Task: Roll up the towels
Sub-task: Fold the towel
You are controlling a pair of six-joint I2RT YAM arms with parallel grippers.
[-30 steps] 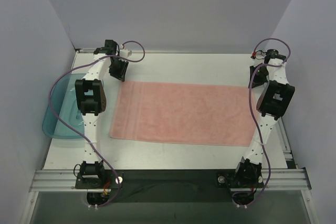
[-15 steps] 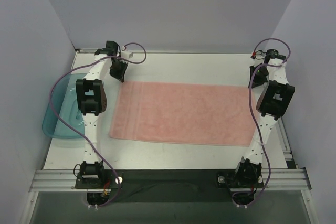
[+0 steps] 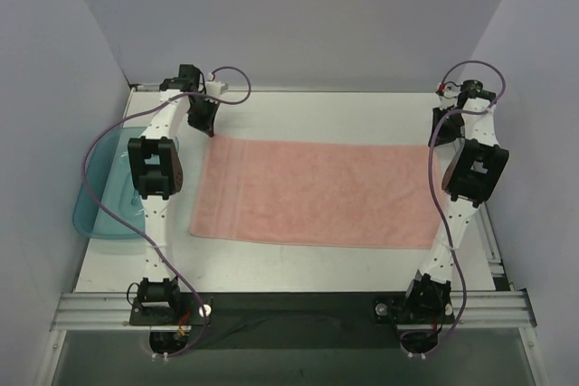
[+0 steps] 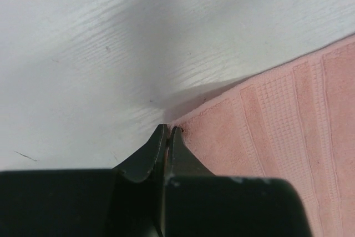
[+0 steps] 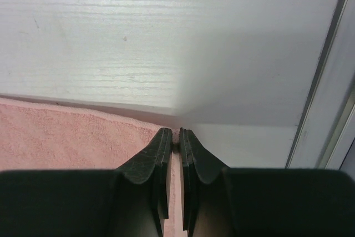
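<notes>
Pinching towel [image 3: 312,194] corners — left hand [image 4: 168,129], right hand [image 5: 177,131]

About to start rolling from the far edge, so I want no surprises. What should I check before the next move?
1. Is the towel flat and unfolded: ok.
2. Is the left gripper at the far left corner with its jaws shut: ok.
3. Is the right gripper at the far right corner with its jaws all but closed: ok.
4. Is cloth actually pinched in either: cannot tell.
5. Is the tray apart from the towel: ok.
</notes>
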